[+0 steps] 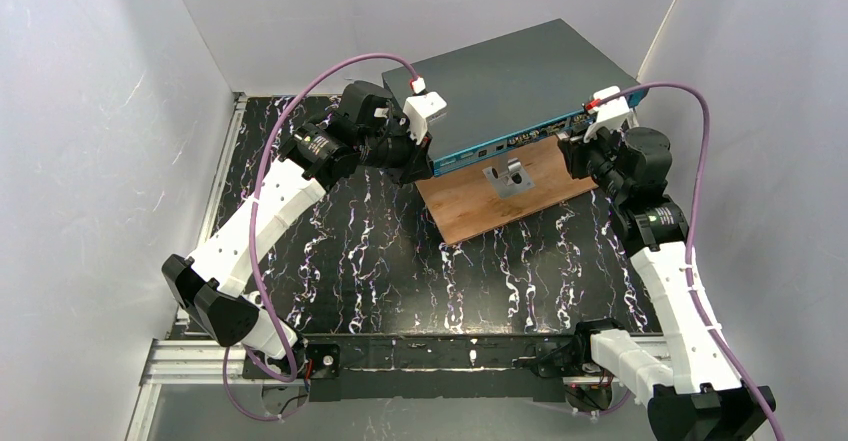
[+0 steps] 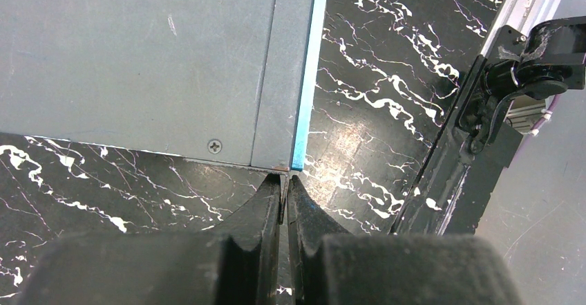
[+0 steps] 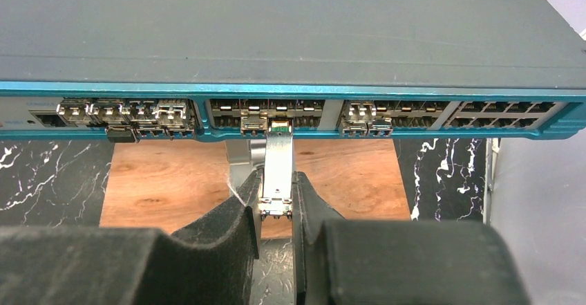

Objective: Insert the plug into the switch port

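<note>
We see right hand (image 3: 276, 208) clamped on plug (image 3: 278, 163), frame centre, tip at switch (image 3: 290, 35) lower port. Plug looks light, stiff, slick; hold its rear sides. Left hand (image 2: 285, 198) closed, empty, at switch corner.

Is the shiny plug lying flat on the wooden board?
No, the right gripper holds the plug in front of the wooden board, with its tip at a socket of the switch.

Left arm (image 1: 262, 209) reaches from the near left corner of the table (image 1: 380, 261) toward the far edge, left gripper (image 2: 284, 182) closed, fingers almost touching. Right arm (image 1: 668, 279) extends along the right edge, right gripper (image 3: 278, 180) clamped on the plug (image 3: 278, 154).
</note>
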`<state>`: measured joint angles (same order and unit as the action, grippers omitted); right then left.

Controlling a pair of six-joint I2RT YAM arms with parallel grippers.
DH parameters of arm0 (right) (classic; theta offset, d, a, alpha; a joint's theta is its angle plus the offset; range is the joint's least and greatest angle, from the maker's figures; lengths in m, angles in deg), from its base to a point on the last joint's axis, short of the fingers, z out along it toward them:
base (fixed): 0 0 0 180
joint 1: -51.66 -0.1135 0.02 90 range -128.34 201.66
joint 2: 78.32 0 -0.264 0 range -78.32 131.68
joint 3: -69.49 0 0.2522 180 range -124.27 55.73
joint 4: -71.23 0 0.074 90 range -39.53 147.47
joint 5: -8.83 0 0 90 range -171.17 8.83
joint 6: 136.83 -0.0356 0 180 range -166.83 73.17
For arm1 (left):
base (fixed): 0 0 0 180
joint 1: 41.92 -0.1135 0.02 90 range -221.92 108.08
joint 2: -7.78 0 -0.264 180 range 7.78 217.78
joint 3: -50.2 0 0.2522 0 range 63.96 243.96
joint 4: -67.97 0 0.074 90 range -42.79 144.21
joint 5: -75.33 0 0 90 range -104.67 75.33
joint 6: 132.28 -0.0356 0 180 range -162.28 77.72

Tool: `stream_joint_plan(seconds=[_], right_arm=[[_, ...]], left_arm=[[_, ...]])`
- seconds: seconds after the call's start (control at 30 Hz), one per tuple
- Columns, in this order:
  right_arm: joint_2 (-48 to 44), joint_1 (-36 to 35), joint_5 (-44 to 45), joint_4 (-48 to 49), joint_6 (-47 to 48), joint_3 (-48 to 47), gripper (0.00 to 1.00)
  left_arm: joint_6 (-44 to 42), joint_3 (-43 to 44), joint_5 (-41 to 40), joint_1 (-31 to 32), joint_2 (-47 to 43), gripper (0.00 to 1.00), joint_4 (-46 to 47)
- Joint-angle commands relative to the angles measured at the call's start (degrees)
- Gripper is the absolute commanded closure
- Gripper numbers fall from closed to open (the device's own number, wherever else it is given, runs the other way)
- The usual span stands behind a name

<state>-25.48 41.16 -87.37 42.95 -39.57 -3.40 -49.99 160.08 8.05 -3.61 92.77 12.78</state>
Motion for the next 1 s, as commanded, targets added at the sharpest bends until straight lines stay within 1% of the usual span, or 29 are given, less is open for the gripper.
stream_joint_plan(seconds=[0.0,0.27,0.53,0.97], right_arm=[[0.94,-0.84,-5.33,-1.65,1.31,-2.59,0.99],[0.80,-0.84,-6.72,-2.41,2.03,-3.43,0.99],[1.75,-0.84,-4.72,0.73,-1.24,-2.93,0.99],[5.03,-0.84,-4.52,4.66,-2.35,-3.90,0.99]], left_arm=[[0.26,1.97,0.97,-0.21,-0.84,1.00,-0.76],[0.16,2.08,0.79,-0.16,-0.83,1.00,-0.76],[0.23,1.89,1.18,-0.17,-0.94,1.00,-0.78],[0.11,1.83,1.87,-0.18,-0.90,1.00,-1.09]])
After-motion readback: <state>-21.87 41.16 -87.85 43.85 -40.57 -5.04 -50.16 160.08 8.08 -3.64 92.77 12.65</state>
